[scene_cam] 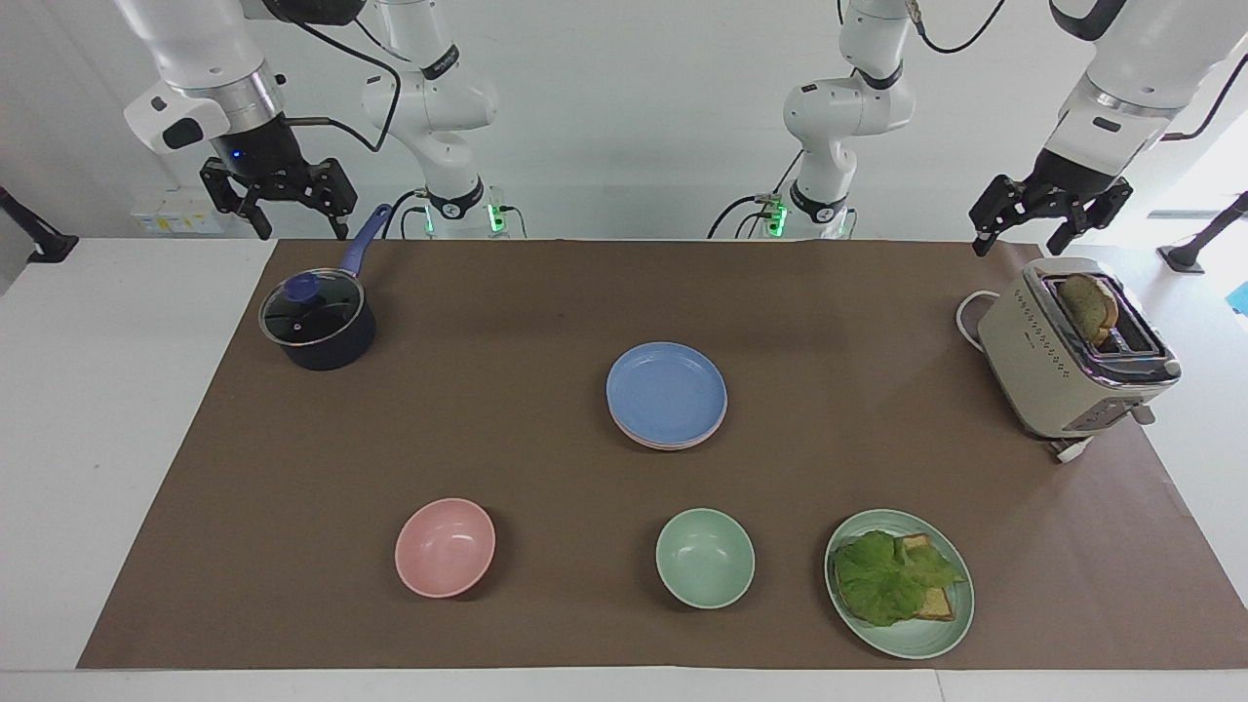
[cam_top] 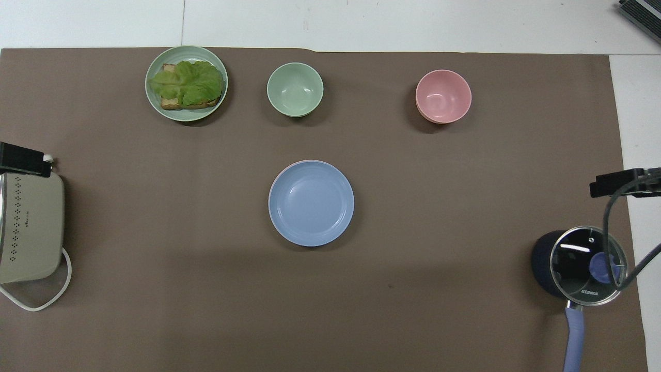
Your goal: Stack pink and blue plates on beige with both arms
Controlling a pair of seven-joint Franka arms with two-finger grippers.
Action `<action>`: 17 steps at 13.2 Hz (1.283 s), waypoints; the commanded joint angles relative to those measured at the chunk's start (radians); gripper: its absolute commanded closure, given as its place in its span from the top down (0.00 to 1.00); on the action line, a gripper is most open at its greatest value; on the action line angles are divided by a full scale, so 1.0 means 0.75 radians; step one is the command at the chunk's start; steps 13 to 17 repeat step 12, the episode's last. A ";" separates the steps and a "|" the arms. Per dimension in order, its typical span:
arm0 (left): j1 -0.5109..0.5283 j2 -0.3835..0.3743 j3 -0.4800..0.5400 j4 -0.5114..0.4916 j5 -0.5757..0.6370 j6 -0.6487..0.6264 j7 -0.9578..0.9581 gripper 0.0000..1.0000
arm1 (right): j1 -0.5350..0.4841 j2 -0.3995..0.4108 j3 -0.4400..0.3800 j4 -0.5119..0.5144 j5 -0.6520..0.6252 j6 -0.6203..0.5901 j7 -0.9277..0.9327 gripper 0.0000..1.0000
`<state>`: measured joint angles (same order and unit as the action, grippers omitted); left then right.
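Note:
The blue plate lies on top of a stack in the middle of the brown mat. Under it, the rim of the pink plate peeks out. The beige plate is hidden; I cannot make it out under the stack. My right gripper hangs open and empty in the air over the mat's edge by the saucepan. My left gripper also hangs open and empty, above the toaster's end of the table. Neither gripper is close to the stack.
A dark lidded saucepan sits toward the right arm's end, and a beige toaster holding bread toward the left arm's end. Farther from the robots than the stack are a pink bowl, a green bowl and a green plate with lettuce on toast.

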<state>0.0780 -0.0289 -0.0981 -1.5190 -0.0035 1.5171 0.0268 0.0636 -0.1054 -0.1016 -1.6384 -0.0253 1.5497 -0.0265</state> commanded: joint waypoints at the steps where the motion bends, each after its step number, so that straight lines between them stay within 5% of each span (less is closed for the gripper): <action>1: 0.006 -0.017 -0.004 -0.006 0.017 -0.018 -0.001 1.00 | -0.009 -0.015 0.005 -0.012 0.009 -0.011 0.015 1.00; 17: 0.006 -0.017 -0.004 -0.006 0.017 -0.018 -0.001 1.00 | -0.007 -0.023 0.005 -0.024 0.009 -0.021 -0.018 1.00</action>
